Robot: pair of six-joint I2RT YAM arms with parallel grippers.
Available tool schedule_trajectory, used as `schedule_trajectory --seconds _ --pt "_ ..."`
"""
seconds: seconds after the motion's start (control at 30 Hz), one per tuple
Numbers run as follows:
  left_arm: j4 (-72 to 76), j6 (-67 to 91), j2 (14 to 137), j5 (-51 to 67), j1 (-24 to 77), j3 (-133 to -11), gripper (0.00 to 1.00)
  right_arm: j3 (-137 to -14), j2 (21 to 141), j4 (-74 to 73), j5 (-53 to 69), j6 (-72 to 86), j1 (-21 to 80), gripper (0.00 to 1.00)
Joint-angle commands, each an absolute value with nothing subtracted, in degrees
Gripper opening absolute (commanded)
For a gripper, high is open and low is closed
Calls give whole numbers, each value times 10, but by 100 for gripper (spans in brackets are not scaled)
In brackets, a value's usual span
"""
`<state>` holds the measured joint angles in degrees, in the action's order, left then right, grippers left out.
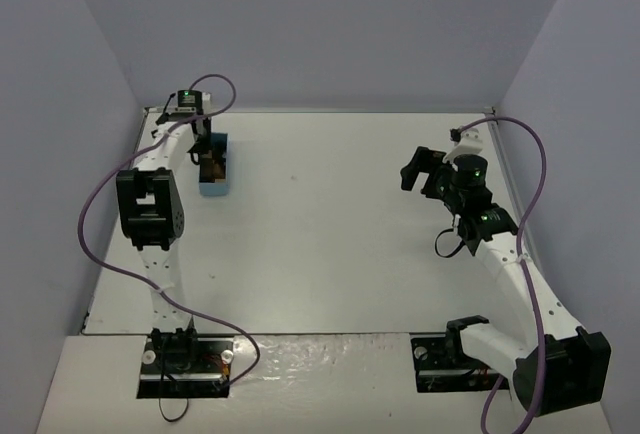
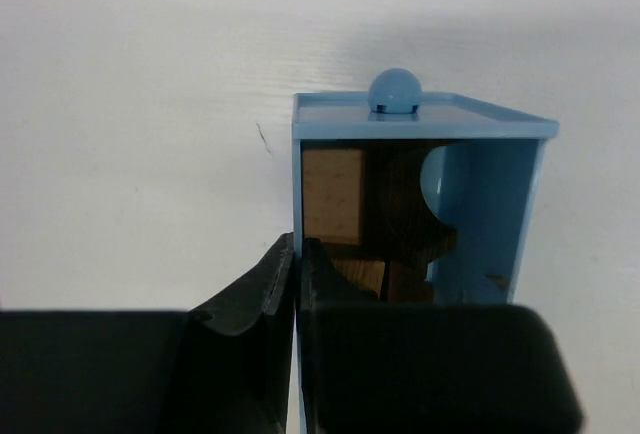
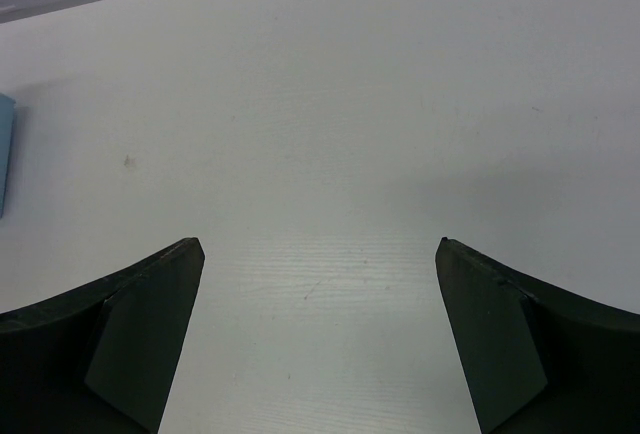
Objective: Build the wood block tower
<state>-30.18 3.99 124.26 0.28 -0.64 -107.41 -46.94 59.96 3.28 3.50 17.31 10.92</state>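
The wood blocks (image 2: pixel 332 194) lie inside a light blue box (image 2: pixel 500 204): a light tan cube, a dark brown piece (image 2: pixel 405 219) and tan pieces below. My left gripper (image 2: pixel 296 254) is shut on the box's left wall, one finger inside and one outside. In the top view the box (image 1: pixel 216 189) stands at the far left with the left gripper (image 1: pixel 205 159) over it and brown blocks (image 1: pixel 210 167) showing. My right gripper (image 1: pixel 420 169) is open and empty above bare table at the right; its wrist view (image 3: pixel 320 254) shows nothing between the fingers. No tower is in view.
The box has a round blue knob (image 2: pixel 394 91) on its far end. The box's edge shows at the left of the right wrist view (image 3: pixel 4 154). White walls enclose the table on three sides. Purple cables run along both arms.
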Motion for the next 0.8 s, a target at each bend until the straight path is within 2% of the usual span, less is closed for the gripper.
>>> schedule_trajectory --seconds 0.0,0.33,0.6,0.63,0.7,0.77 --pt "-322 -35 1126 -191 107 -1046 0 -461 574 69 41 192 111 100" --pt "-341 -46 1107 -435 301 -913 0 -449 558 69 36 212 110 100" --pt "-421 61 1150 -524 422 -915 0 -444 549 69 40 221 110 100" --pt "-433 74 1154 -525 432 -919 2 -444 549 69 40 221 111 100" --pt "-456 113 1157 -511 461 -931 22 -445 547 69 42 220 111 100" --pt "-461 127 1151 -490 477 -930 36 -444 540 68 44 222 110 100"
